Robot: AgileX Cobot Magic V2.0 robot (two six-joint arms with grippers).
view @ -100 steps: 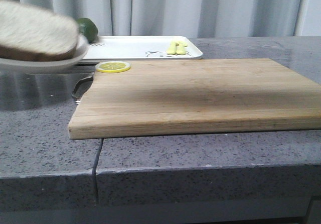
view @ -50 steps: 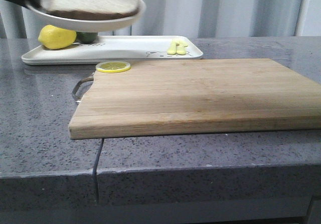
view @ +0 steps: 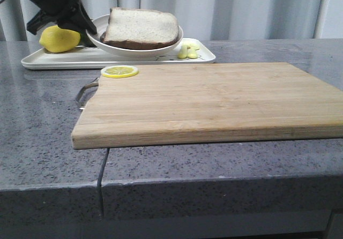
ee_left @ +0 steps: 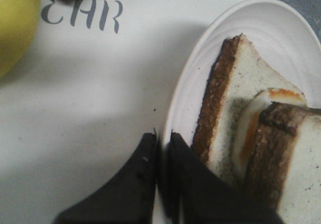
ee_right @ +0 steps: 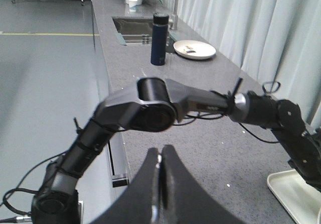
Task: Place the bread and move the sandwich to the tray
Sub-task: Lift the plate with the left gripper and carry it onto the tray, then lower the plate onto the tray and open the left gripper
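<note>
Looking over the worktop (view: 43, 142) from the front, the left gripper (view: 86, 31) is at the far left and holds the rim of the plate (view: 136, 48). The plate carries the sandwich (view: 141, 29) and is over the tray (view: 64, 60); whether it rests on the tray or is just above it cannot be told. A lemon (view: 59, 39) lies on the tray beside the gripper, and small yellow things (view: 188, 51) lie at the tray's right end. A lemon slice (view: 119, 71) sits on the far left corner of the board (view: 214, 99), which takes the middle of the worktop.

From the left wrist, the gripper (ee_left: 161, 148) is closed on the plate's (ee_left: 281, 28) rim, one finger on each side. The sandwich (ee_left: 251, 133) shows brown crust and fried egg between the slices. The tray (ee_left: 75, 108) below has grey letters.

From the right wrist, the right gripper (ee_right: 159, 179) has its fingers pressed together with nothing between them, above the grey worktop (ee_right: 200, 128). The left arm (ee_right: 165, 108) reaches across toward the tray's corner (ee_right: 296, 194).
</note>
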